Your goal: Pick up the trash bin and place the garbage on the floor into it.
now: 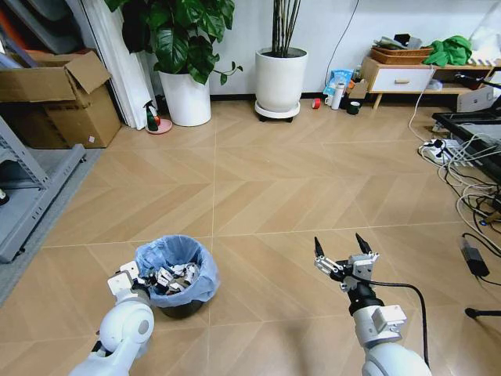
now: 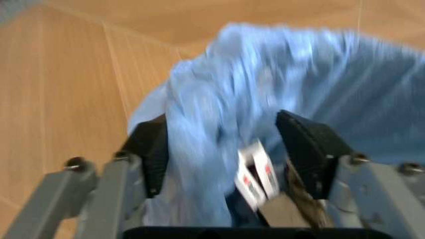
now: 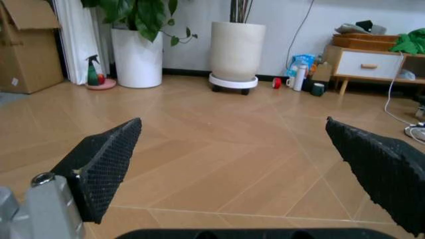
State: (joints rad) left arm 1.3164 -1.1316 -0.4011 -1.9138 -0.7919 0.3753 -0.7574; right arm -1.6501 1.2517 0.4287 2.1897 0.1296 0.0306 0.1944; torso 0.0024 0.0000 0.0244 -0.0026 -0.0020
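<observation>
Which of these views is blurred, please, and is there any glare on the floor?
Left wrist view: smeared with blur, the trash bin liner soft between the left gripper fingers. Head view: sharp, with pale sheen on the floor planks. Right wrist view: fairly clear, the open right gripper dark against evenly lit floor.

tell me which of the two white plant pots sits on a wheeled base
The cylindrical pot with thin upright stems, nearer the wooden side table. The other pot, holding the broad-leaved plant, stands directly on the floor.

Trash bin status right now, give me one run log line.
left gripper: partly open at trash bin rim | garbage: inside bin | right gripper: open, empty, above floor
</observation>
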